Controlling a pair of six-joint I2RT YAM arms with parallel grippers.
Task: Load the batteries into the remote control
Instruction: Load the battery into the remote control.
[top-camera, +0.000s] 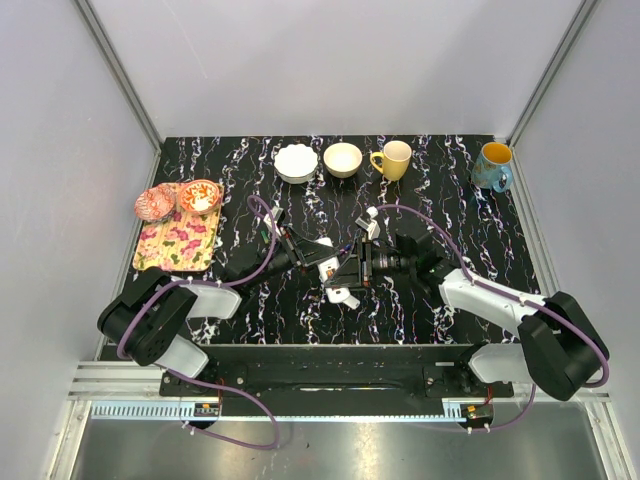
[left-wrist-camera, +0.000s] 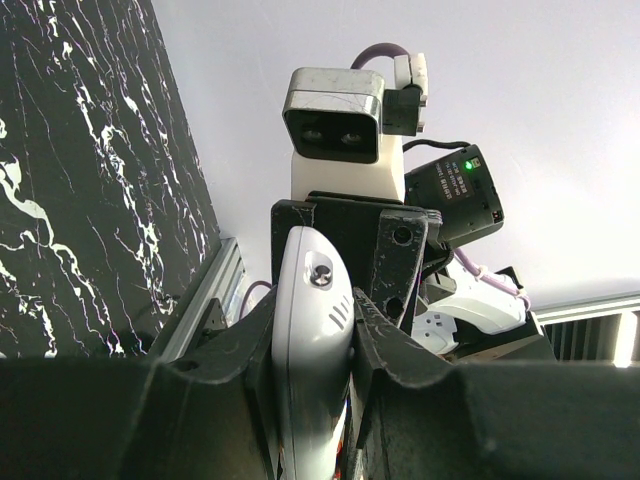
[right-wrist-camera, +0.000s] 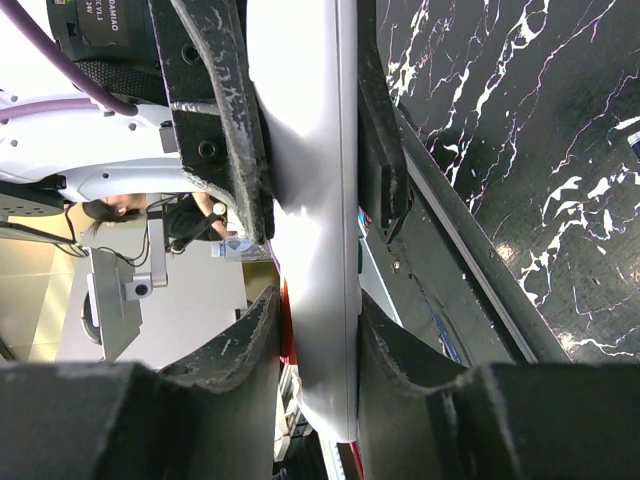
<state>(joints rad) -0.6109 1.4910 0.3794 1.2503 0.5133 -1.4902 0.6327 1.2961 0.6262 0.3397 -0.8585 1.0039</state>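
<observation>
The remote (left-wrist-camera: 310, 380) is pinched between the left gripper (left-wrist-camera: 313, 315) tips; the right gripper (right-wrist-camera: 318, 305) clamps its far end. Keep both grips aligned, no twisting, before releasing one

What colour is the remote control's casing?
The remote control is white, which shows best in the left wrist view.

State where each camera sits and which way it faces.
Top external: above and behind the bases, looking down on the table; left arm and right arm show.
Left wrist: on the left arm, looking along the left gripper, shut on the remote control, toward the right wrist camera.
Right wrist: on the right arm, looking along the right gripper, fingers flanking the remote control.
Shared: both wrist views show the remote control.
</observation>
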